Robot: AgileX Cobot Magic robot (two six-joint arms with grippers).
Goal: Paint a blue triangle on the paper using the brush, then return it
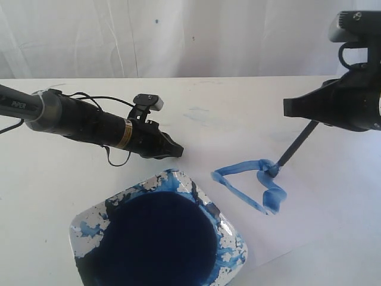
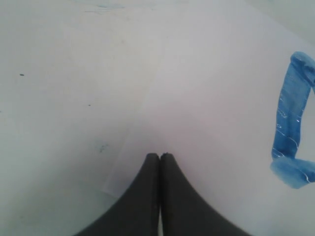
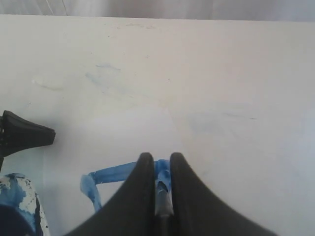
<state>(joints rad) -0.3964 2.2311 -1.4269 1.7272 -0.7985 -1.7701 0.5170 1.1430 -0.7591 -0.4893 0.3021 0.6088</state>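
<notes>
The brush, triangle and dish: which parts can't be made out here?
1. Bristles of the brush: exterior view, lost in wet paint at a corner of the blue triangle; right wrist view, mostly hidden by the fingers of the right gripper.
2. Rest of the blue triangle: left wrist view, cut off by the picture's edge; right wrist view, partly behind that gripper.
3. Near side of the paint dish: exterior view, cut off by the bottom edge.
</notes>
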